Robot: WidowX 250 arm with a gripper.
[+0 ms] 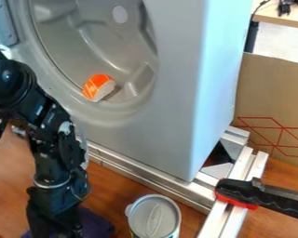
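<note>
Inspection of the work as found. My pincer (57, 228) hangs low at the lower left, over a dark purple cloth (98, 223) on the wooden tabletop (108, 183). Whether it is released, clenched or grasping any of that cloth, I cannot tell; contact is likewise unconfirmed.

The cloth lies outside the grey front-loading washer (201, 88), in front of it and left of a metal-lidded can (154, 217). An orange-and-white toy sushi piece (98, 87) rests inside the round opening, at its lower edge, well apart from me. Aluminium rails (145, 178) run along the washer's base, and a black-handled tool (260, 196) lies across them at the right.

Progress, in my judgement: placement of the sushi inside is done; handling of the cloth looks to be at the approach stage, with no lift evident and any relocation outstanding.
</note>
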